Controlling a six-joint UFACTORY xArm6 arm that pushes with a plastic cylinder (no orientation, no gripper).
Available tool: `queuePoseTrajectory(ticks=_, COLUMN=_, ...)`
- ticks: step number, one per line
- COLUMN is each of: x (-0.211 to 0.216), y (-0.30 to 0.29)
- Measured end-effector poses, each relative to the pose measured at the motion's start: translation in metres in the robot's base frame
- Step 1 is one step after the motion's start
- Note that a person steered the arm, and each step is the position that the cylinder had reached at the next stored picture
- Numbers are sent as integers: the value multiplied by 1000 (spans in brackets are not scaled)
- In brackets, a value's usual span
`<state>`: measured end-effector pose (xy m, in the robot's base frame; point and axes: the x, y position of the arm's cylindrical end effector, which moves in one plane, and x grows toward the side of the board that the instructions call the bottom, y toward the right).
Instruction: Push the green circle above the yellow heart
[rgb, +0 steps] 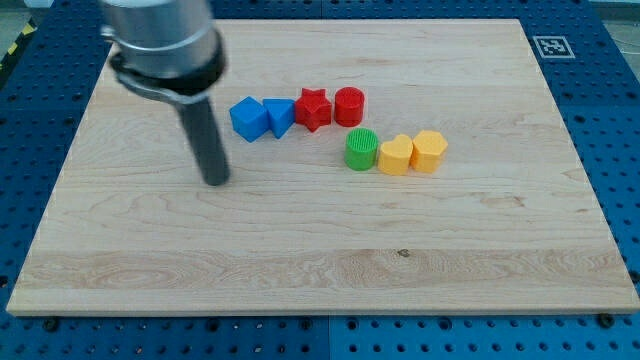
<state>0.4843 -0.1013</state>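
Green circle (361, 149) upright, touching yellow heart (395, 155) on left; my tip (216, 181) well left; no jaws.

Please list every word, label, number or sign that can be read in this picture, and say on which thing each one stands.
No words, brands or numbers can be read.
The only sign is a black-and-white square marker, a pattern with no letters, on the blue surface just right of the top right corner of the wooden board.
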Motion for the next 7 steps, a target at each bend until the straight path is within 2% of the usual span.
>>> queuePoseTrajectory(ticks=1, x=10, y=50)
queuePoseTrajectory(ticks=2, x=1, y=72)
queuePoseTrajectory(ticks=3, x=-14, y=81)
queuePoseTrajectory(ticks=7, x=-19, y=125)
